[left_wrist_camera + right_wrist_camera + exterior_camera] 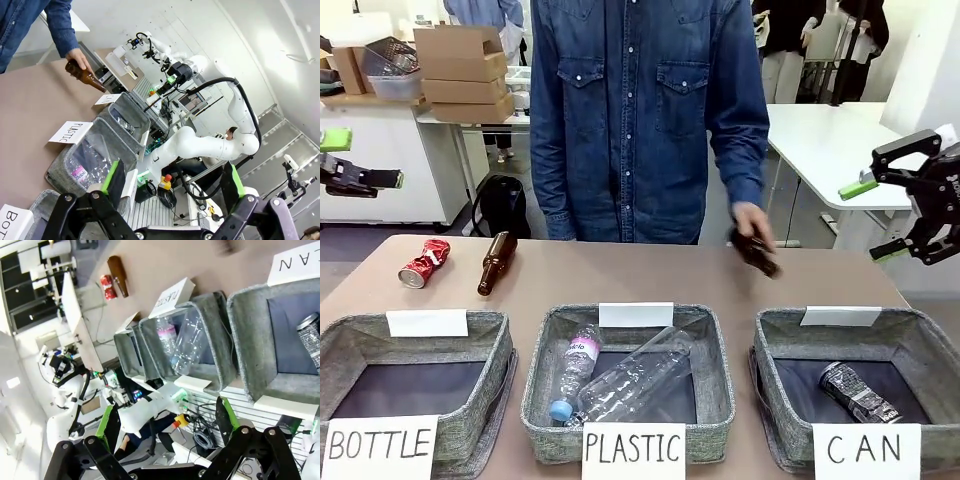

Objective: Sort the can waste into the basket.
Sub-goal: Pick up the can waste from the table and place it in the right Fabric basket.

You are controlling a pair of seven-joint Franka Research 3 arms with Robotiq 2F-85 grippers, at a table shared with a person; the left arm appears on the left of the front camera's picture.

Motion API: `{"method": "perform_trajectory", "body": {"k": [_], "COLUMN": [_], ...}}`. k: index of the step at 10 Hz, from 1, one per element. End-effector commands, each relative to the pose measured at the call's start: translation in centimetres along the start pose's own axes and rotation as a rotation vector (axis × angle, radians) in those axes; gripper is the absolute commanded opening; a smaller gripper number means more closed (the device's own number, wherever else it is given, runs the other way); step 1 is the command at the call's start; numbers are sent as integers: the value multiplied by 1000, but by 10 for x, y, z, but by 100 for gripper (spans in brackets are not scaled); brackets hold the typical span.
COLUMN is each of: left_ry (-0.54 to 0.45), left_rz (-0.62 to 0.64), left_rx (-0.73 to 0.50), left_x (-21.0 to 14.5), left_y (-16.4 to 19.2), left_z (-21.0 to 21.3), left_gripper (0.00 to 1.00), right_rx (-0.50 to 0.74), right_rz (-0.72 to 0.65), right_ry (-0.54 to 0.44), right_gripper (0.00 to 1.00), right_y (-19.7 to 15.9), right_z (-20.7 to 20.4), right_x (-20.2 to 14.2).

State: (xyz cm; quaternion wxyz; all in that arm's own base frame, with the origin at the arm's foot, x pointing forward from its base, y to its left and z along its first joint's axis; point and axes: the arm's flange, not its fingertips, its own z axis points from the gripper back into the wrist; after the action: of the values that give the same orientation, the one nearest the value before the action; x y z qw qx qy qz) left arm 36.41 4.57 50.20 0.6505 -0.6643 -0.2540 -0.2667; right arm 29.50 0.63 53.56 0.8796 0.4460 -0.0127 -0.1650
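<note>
Lying crushed, red can (424, 263), silver can (858, 392) in basket (912, 330), left hand (362, 158), right hand (872, 220) splayed.

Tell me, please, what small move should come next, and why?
Probably lower the open left gripper toward the red can, since it lies on the table outside the CAN basket, on that arm's side, while the silver can is already inside.

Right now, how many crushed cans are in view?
2. The red can lies on the table, far left, beside a brown bottle; the silver can lies inside the CAN basket.
</note>
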Motion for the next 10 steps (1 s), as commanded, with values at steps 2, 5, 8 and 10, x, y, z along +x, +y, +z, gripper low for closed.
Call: {"method": "perform_trajectory", "body": {"k": [2, 5, 8, 10], "left_ry": [-14, -14, 40, 163], "left_rz": [-24, -24, -36, 20], "left_rx": [-18, -18, 62, 117], "left_x": [1, 1, 7, 43], "left_y": [-2, -2, -7, 20], "left_z": [-1, -1, -11, -49], "left_gripper": [100, 100, 100, 100], "right_rx": [-4, -4, -4, -4], "right_rz": [20, 20, 20, 20], "right_ry": [3, 3, 3, 3], "right_gripper": [100, 100, 100, 100], "right_y": [0, 0, 0, 0], "right_z": [5, 5, 5, 5], "right_x": [2, 2, 2, 2]}}
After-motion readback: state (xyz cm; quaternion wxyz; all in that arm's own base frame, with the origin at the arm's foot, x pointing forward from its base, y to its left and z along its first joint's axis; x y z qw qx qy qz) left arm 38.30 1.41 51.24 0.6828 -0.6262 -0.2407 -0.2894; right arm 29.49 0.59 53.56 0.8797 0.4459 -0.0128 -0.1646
